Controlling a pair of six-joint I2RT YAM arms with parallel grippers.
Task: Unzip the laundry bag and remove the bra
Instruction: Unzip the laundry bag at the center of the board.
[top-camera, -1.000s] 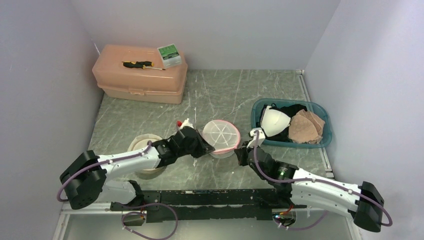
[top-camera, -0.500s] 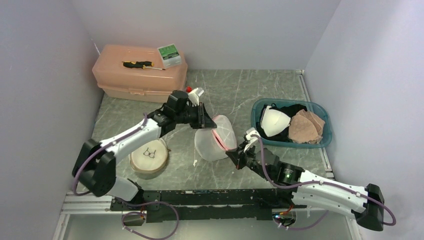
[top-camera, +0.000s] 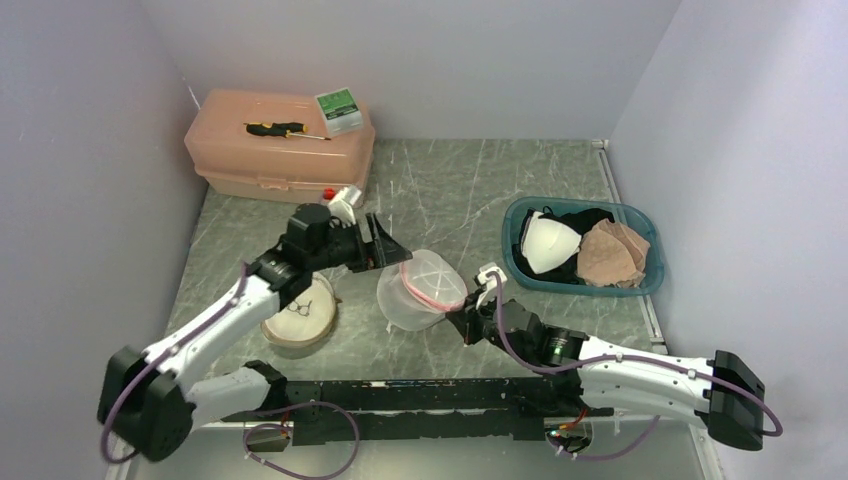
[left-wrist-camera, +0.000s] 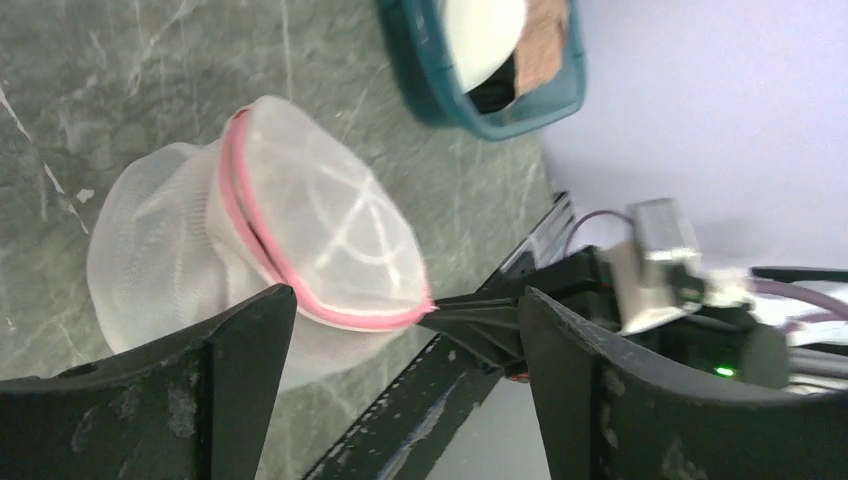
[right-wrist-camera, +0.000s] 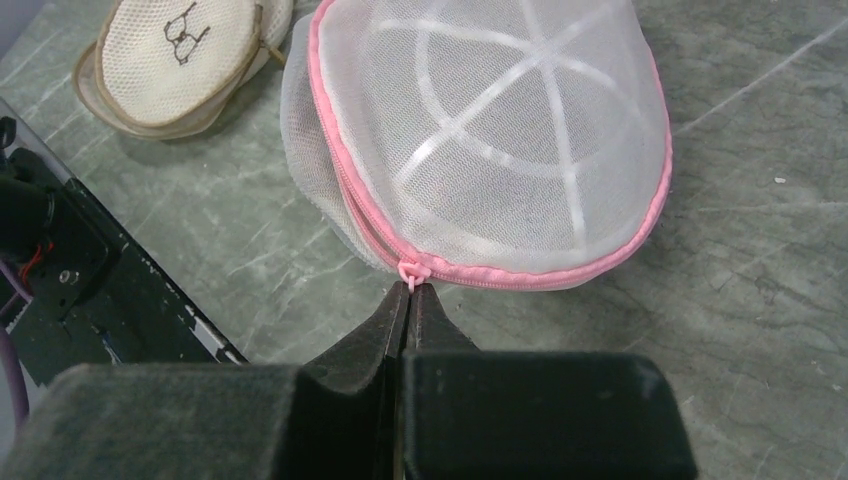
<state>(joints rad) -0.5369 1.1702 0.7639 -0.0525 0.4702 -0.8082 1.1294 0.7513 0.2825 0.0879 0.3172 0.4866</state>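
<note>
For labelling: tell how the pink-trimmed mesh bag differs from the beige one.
The pink-trimmed bag is white mesh with a pink zipper; the beige bag has tan edging. The beige bag shows a small dark emblem, the pink-trimmed bag white ribs. The right gripper pinches the pink-trimmed bag's zipper pull; the beige bag lies untouched. Both are round mesh.

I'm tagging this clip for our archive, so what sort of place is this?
Likely a robot test cell staged for laundry handling, not a home: plain walls box in a marble-look table, with a mesh laundry bag and a teal basket of bras.
</note>
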